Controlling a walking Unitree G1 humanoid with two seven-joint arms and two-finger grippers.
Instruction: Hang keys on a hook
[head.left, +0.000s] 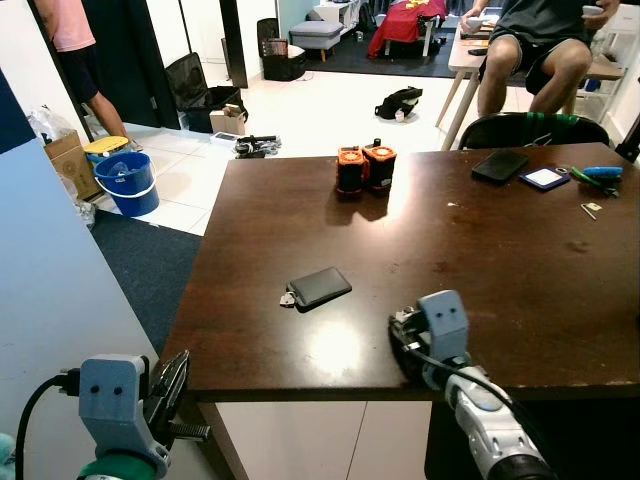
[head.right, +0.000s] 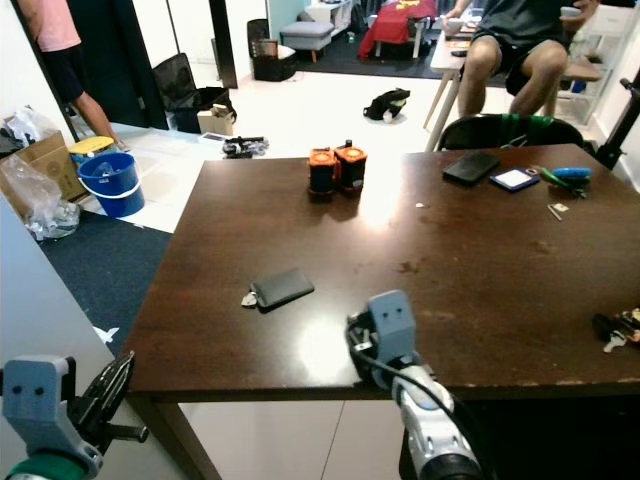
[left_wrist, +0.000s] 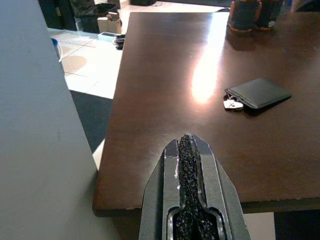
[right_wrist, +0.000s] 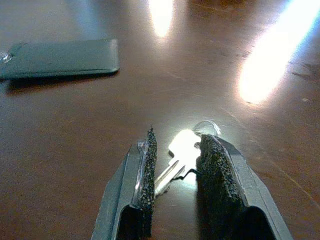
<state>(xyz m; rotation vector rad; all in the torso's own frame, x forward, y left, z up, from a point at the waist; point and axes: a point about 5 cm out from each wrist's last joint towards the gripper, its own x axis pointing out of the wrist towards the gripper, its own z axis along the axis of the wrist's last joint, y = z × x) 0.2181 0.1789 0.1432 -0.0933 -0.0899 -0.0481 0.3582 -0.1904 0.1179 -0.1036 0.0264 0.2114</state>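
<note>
Step in hand: acquiring the keys (right_wrist: 182, 150). My right gripper (right_wrist: 176, 165) is low on the table (head.left: 500, 280), fingers spread, key between the pads, not yet pinched. Next: close, then lift straight up. Table edge lies just behind; open surface ahead. My left gripper (left_wrist: 187, 160), fingers pressed together, idles beyond the table's corner.

The desk (head.left: 480, 270) is dark brown with bright glare patches. On it a silver key (right_wrist: 175, 167) lies between the black, rough-grained pads (right_wrist: 150, 170) of the right claw (right_wrist: 176, 172), whose housing is grey. A dark grey case (head.left: 319, 286) lies nearby, and two orange-and-black canisters (head.left: 364, 167) stand at the far edge. A blue bucket (head.left: 128, 183) sits on pale floor tiles (head.left: 190, 165), beside a dark blue rug (head.left: 150, 270). The left claw (left_wrist: 188, 150) has black pads.
</note>
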